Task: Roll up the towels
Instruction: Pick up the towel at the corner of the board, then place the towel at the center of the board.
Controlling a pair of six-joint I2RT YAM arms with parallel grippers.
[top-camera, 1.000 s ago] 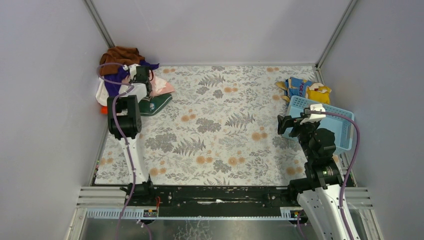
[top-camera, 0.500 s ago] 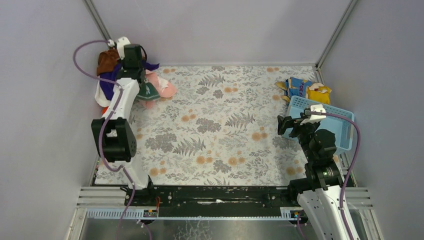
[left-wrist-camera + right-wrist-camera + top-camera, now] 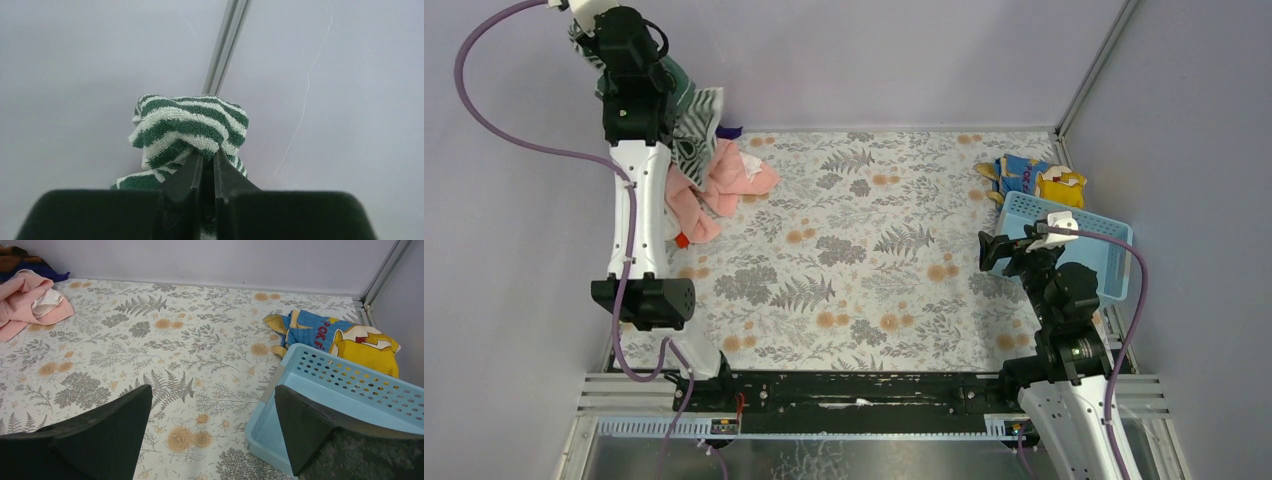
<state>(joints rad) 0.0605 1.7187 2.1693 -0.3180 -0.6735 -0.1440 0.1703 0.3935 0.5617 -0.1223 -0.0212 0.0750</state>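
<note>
My left gripper [image 3: 603,34] is raised high at the back left corner, shut on a dark green-and-white striped towel [image 3: 696,125]. In the left wrist view the towel [image 3: 190,125] bunches over the closed fingertips [image 3: 195,167] against the grey wall. Below it a pink towel [image 3: 724,185] with a white tag lies crumpled on the floral table cover [image 3: 874,260]; it also shows far left in the right wrist view [image 3: 25,305]. My right gripper [image 3: 992,250] hangs open and empty [image 3: 212,392] above the table's right side.
A light blue perforated basket [image 3: 1104,260] stands at the right edge, beside the right gripper [image 3: 350,390]. A blue and yellow printed cloth [image 3: 1034,180] lies behind it. Brown [image 3: 20,252] and purple [image 3: 47,276] towels sit in the back left corner.
The left gripper closed on the striped towel in the pile and rose high, lifting it off the table and tugging the pink towel. The right arm has stayed still.
</note>
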